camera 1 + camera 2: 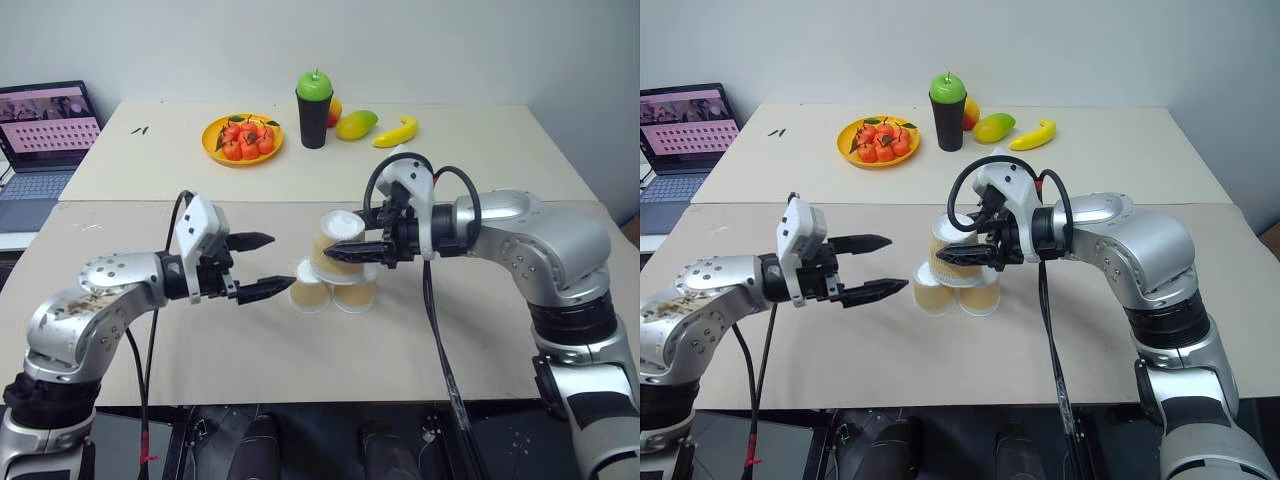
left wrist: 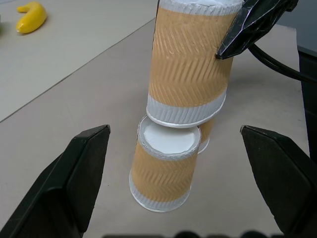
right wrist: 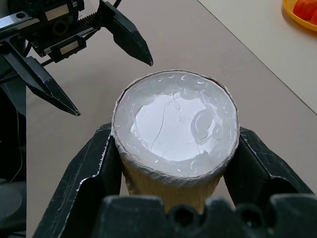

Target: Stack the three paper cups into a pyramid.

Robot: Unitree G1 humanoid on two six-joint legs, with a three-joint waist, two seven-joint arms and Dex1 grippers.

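Observation:
Two paper cups [image 1: 310, 291] [image 1: 356, 294] stand upside down side by side on the brown table [image 1: 480, 330]. The third paper cup [image 1: 335, 238] rests on top of them, base up and leaning a little, so the three form a pyramid. My right gripper [image 1: 340, 245] reaches in from the right and is opening around this top cup, one finger on each side [image 3: 84, 168]. My left gripper [image 1: 278, 262] hovers open just left of the stack, level with it and touching nothing. In the left wrist view the top cup [image 2: 190, 64] sits over the nearer base cup [image 2: 166, 168].
At the back of the far table are a yellow plate of red fruit [image 1: 242, 138], a black cup with a green apple on it [image 1: 314, 110], a mango [image 1: 356, 124] and a banana [image 1: 396, 132]. A laptop [image 1: 45, 135] sits at the far left.

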